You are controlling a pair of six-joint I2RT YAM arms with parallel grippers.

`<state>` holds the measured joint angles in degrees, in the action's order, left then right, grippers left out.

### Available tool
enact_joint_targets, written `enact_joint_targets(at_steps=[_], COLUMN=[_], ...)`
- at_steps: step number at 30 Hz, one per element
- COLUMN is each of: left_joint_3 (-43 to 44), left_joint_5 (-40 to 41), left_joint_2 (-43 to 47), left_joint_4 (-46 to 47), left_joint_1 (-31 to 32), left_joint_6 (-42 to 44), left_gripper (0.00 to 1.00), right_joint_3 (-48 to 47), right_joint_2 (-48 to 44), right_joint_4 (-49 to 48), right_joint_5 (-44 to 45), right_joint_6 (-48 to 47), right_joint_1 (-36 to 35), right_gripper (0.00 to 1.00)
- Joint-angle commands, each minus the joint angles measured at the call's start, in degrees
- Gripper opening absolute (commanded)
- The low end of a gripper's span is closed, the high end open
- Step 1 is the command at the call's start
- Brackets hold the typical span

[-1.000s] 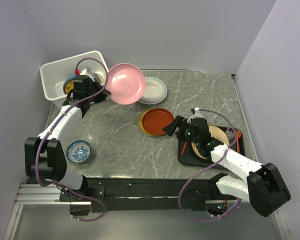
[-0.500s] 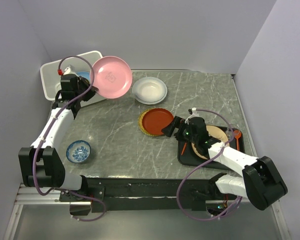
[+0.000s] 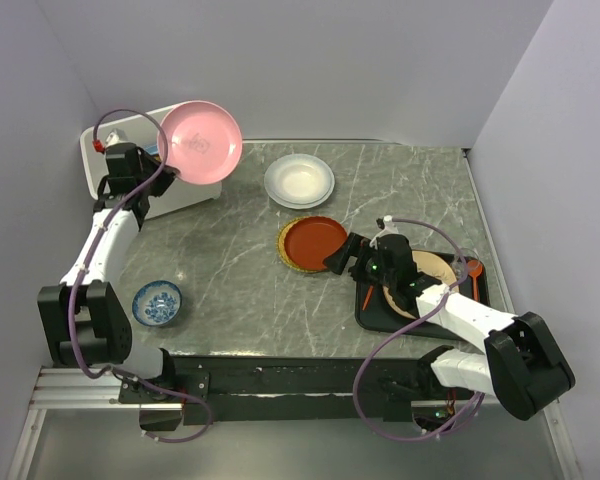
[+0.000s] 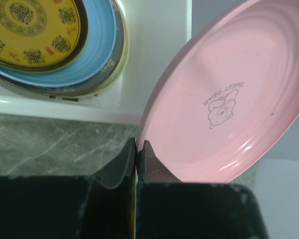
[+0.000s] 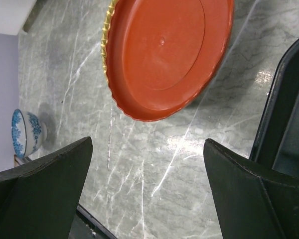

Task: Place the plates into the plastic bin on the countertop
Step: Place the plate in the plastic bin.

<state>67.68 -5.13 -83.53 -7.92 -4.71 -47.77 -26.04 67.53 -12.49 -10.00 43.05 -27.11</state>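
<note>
Slippage is the danger — the left gripper [image 4: 138, 154] pinches only the rim of the pink plate [image 4: 224, 99], tilted over the bin [image 4: 154, 59] at the far-left corner of the countertop [image 3: 240, 290]; it may swing and hit the wall. The right gripper [image 5: 147, 174] hangs open near the red plate [image 5: 164, 55].

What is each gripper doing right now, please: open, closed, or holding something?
Left gripper: shut on the rim of the pink plate.
Right gripper: open, holding nothing, beside the red-orange plate.
</note>
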Motion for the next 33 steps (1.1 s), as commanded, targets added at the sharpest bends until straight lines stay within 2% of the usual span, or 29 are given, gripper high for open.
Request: enact_joint_targets(at_steps=[1, 12, 21, 33], left_joint_3=[3.16, 1.75, 1.66, 1.58], left_joint_5=[-0.32, 0.11, 4.94, 4.95], left_joint_2=[-0.76, -0.94, -0.41, -2.69], left_joint_4=[4.75, 6.61, 5.12, 5.55], left_joint_1=[-1.62, -4.78, -6.63, -9.70], left_joint_6=[-2.68, -4.18, -4.35, -6.11], left_gripper=[0.01, 0.01, 0.01, 0.01], right_joint_3=[-1.29, -3.75, -4.54, -4.63], right_joint_2=[-1.61, 2.78, 3.93, 3.93], right_joint_4=[-0.34, -2.10, -2.19, -1.05], right_joint_5=[1.30, -0.55, -0.72, -0.20], right_joint_6=[-1.04, -1.39, -1.47, -1.56], right_joint_1=[0.22, 0.22, 0.22, 0.31], right_gripper=[0.99, 0.99, 0.99, 0.99])
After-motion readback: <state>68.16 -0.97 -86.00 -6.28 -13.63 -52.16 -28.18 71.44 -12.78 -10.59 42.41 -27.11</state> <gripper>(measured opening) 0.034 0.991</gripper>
